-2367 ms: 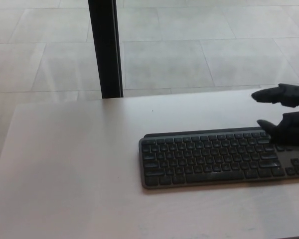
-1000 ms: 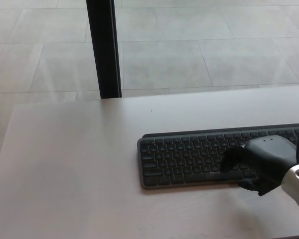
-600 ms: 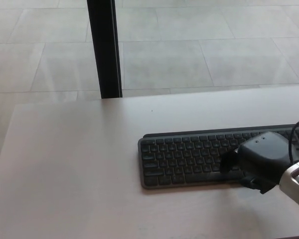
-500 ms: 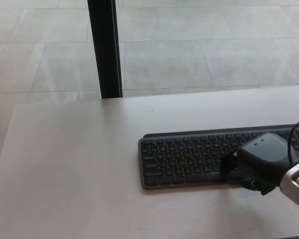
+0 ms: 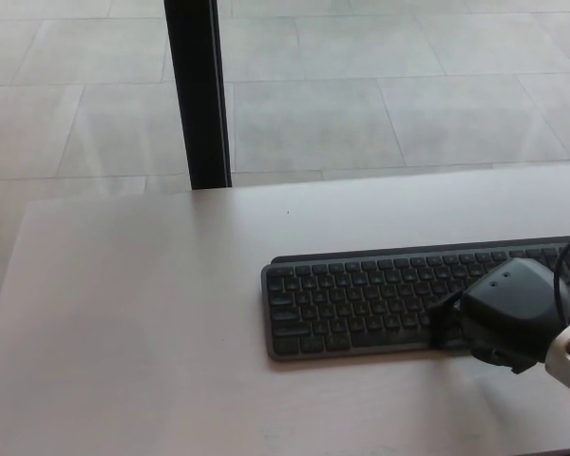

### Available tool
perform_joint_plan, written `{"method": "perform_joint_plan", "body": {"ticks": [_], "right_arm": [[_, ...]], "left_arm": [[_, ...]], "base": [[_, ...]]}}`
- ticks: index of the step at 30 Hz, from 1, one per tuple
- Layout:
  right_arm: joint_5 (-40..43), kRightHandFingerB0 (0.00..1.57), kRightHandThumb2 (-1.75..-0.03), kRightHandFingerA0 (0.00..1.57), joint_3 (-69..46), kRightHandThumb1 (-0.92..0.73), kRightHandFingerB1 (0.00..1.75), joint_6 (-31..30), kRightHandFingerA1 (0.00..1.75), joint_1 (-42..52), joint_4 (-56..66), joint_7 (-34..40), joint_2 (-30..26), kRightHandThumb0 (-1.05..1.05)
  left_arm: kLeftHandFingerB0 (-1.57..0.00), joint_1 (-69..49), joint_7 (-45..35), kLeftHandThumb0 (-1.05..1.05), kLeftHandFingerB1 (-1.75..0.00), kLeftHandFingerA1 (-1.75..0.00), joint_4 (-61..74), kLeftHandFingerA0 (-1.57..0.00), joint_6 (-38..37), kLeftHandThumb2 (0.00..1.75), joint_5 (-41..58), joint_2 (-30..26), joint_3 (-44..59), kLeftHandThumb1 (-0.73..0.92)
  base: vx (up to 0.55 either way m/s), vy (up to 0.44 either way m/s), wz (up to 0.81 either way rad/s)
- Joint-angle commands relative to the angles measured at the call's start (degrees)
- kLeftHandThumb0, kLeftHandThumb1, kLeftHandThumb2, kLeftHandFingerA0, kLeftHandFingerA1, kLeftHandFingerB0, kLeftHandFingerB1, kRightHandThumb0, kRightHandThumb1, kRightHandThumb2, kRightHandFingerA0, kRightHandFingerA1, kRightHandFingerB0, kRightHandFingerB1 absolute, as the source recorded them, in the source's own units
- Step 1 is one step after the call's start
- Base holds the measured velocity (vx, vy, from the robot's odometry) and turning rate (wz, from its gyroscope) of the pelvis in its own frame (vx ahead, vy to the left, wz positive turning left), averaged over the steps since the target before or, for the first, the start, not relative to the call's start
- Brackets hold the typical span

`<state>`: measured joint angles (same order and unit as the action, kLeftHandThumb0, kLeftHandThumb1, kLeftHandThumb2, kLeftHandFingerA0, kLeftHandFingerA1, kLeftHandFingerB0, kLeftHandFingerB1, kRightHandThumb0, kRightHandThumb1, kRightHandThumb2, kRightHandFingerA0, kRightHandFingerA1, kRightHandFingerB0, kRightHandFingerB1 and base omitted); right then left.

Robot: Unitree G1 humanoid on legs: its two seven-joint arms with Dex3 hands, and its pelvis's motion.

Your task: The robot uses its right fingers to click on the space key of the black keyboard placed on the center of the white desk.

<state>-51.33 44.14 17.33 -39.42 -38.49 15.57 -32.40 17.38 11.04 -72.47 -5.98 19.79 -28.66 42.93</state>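
Black right hand (image 5: 502, 313) low over keyboard (image 5: 361, 304), farther right than half a second ago.
Covers the bottom key row near the front edge; finger spread impossible to tell. Keyboard lies lengthwise left to right, mid-desk (image 5: 133, 313), unmoved.

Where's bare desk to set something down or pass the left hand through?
Free: the white desk left of the black keyboard, out to its left edge, and the strip behind the keyboard up to the black post. Crowded: the front right, where the right hand sits over the keyboard's near rows.
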Motion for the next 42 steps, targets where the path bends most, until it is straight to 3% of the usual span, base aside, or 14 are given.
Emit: {"method": "perform_joint_plan", "body": {"ticks": [1,16,25,38,39,42], "right_arm": [[-2.22,0.77,-0.64,0.87,-0.12,-0.60,0.50,1.51,1.66,0.70,-3.26,0.89,0.85,-0.24],[-1.26,0.70,-0.65,0.83,-2.10,-0.66,0.49,0.17,1.63,1.88,-4.56,-3.12,2.93,-0.30],[-2.28,0.75,-0.60,0.86,-1.69,-0.66,0.48,1.29,1.60,2.50,-4.40,-0.91,2.81,-0.31],[-1.15,0.75,-0.76,0.88,-4.45,-0.56,0.51,4.58,1.70,-0.05,-2.16,-1.36,-1.15,-0.23],[-0.47,0.72,-0.59,0.82,-5.97,-0.64,0.50,5.01,1.69,-1.51,-1.45,-1.33,-2.27,-0.29],[1.15,0.73,-0.60,0.85,-9.24,-0.65,0.47,5.13,1.69,-3.35,0.00,-3.51,-3.74,-0.27]], "left_arm": [[-0.72,-0.05,0.47,-0.45,-0.60,-0.80,-0.25,-0.81,-1.27,0.56,0.80,-1.14,-0.55,0.52],[-0.72,0.00,0.20,-0.47,-0.61,-0.83,-0.20,-0.80,-1.71,0.56,1.80,-1.25,-0.98,0.53],[-0.71,0.25,0.78,-0.47,-0.59,-0.79,-0.14,-0.79,-1.42,0.56,1.64,-1.51,-1.68,0.53],[-0.70,-0.21,-0.38,-0.48,-0.61,-0.81,-0.14,-0.76,-2.22,0.56,2.59,-1.41,-1.21,0.54],[-0.70,-0.19,0.10,-0.48,-0.59,-0.78,-0.32,-0.78,-1.93,0.56,2.15,-1.52,-1.61,0.53],[-0.71,-0.58,0.52,-0.52,-0.59,-0.77,-0.56,-0.78,-2.21,0.56,1.56,-1.58,-2.19,0.53]], "base": [[0.00,0.000,0.00],[0.00,0.000,0.00],[0.00,0.000,0.00],[0.00,0.000,0.00],[0.00,0.000,0.00],[0.00,0.000,0.00]]}}
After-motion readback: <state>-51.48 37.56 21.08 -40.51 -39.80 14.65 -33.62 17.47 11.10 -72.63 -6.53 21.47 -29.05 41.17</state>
